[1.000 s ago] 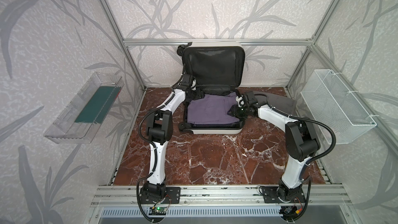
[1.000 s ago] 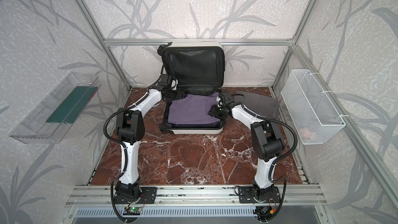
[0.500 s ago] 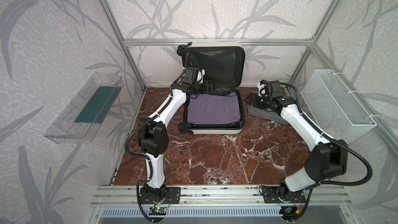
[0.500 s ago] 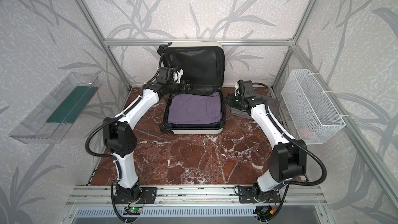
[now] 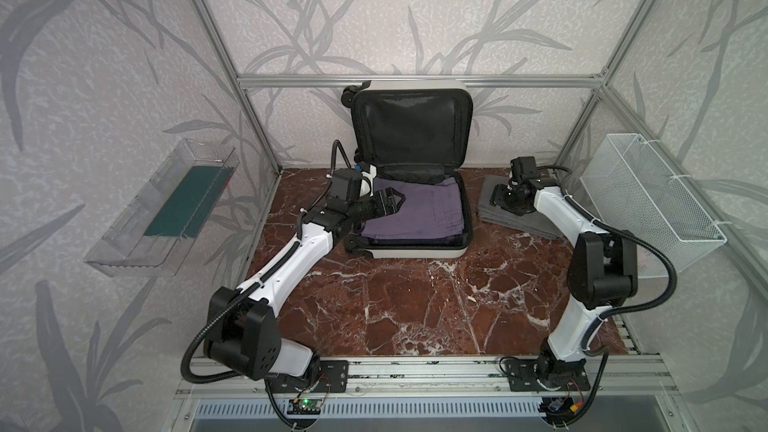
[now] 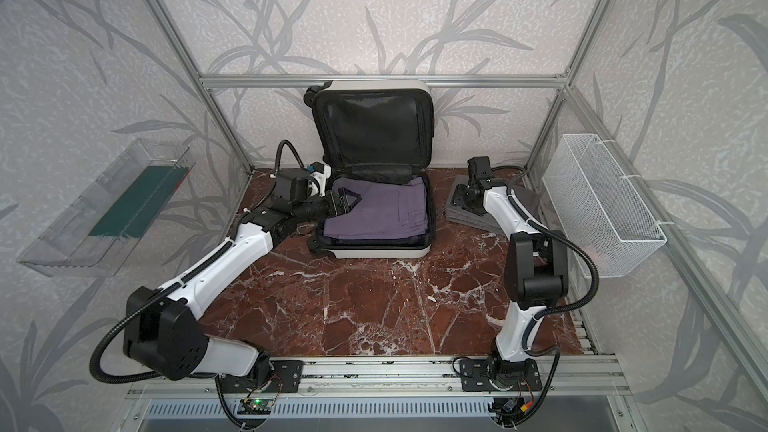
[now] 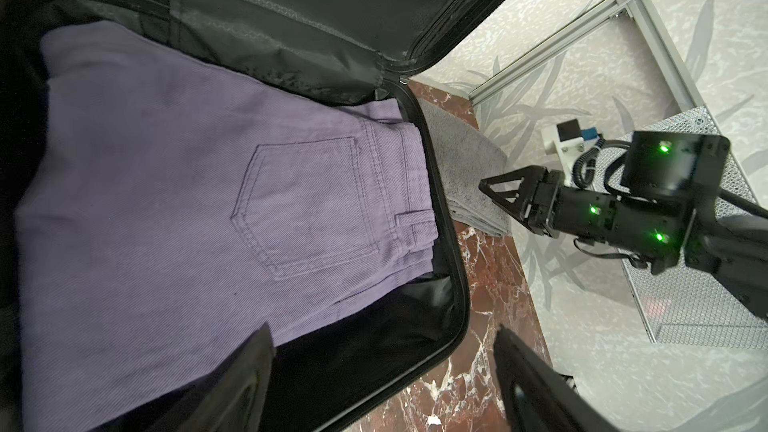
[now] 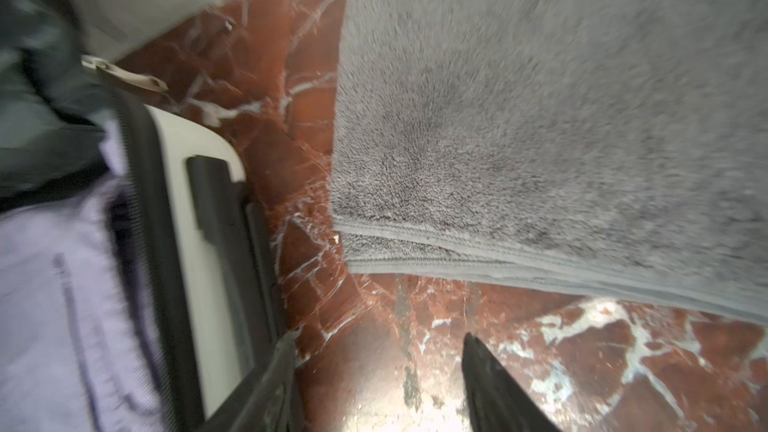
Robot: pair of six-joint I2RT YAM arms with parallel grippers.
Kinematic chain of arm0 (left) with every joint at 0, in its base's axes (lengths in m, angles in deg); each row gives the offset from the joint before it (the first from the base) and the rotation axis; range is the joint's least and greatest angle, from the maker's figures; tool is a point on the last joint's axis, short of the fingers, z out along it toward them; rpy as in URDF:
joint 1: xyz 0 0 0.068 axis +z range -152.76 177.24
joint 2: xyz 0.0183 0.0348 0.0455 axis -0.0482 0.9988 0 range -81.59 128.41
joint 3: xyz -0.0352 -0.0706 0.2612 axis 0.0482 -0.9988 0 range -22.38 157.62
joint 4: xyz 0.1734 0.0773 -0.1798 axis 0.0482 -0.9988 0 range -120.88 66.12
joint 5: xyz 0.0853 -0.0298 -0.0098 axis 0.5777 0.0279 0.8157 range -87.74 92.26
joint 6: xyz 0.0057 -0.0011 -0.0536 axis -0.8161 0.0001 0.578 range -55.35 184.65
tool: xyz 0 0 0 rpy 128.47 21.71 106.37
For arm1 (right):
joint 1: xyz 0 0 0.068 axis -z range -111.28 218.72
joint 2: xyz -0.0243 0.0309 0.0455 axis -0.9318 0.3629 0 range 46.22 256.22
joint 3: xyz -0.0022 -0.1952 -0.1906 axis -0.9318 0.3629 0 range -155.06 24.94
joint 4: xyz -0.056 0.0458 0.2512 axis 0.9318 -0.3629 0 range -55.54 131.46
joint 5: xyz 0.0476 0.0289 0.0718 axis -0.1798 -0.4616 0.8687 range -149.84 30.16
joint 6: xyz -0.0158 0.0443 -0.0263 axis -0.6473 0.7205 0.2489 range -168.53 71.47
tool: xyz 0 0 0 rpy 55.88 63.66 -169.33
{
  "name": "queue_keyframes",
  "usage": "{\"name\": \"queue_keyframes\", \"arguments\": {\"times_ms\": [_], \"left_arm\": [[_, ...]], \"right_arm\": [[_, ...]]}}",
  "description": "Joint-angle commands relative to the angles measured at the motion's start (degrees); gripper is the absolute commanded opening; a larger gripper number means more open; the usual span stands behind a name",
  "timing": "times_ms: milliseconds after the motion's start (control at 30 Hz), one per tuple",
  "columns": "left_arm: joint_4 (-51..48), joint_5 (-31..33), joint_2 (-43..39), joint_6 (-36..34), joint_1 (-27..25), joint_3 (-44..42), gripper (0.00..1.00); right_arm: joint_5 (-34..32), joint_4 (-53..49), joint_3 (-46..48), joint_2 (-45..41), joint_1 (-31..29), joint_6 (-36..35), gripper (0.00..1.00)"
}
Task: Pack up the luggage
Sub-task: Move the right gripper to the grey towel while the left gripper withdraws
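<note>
At the far middle of the table (image 5: 415,317), the luggage (image 5: 415,250), open: far half standing upright, near half flat and filled with folded purple trousers (image 5: 432,214). Over the left end of the trousers, the left gripper (image 5: 397,200), jaws spread wide, nothing between them. Just right of the luggage, apart from it, a folded grey towel (image 5: 498,222) on the table. By the towel's left edge, low over the table, the right gripper (image 8: 376,340), jaws partly apart, gripping nothing
</note>
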Motion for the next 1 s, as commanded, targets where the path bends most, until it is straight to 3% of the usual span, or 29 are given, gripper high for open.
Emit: {"name": "queue_keyframes", "arguments": {"times_ms": [0, 200, 567, 833, 967], "left_arm": [[1.8, 2.25, -3.1, -0.12, -0.07, -3.36, 0.85], [1.8, 1.44, -5.12, 0.57, -0.05, -6.15, 0.85], [-0.57, 0.18, -3.85, -0.26, -0.12, -3.26, 0.86], [0.23, -0.49, -4.45, 0.57, -0.18, -3.33, 0.85], [-0.16, -0.61, -5.15, 0.48, -0.21, -3.25, 0.86]], "right_arm": [[-2.41, -3.82, -7.04, 4.72, 0.03, -1.2, 0.64], [-6.8, -12.91, -22.6, 17.36, 1.11, -1.84, 0.64], [-15.75, -31.53, -45.87, 34.74, 4.14, 0.74, 0.65], [-8.76, -35.12, -44.16, 35.93, 5.57, 1.24, 0.63], [-7.93, -30.72, -33.65, 30.34, 5.57, 1.57, 0.63]]}}
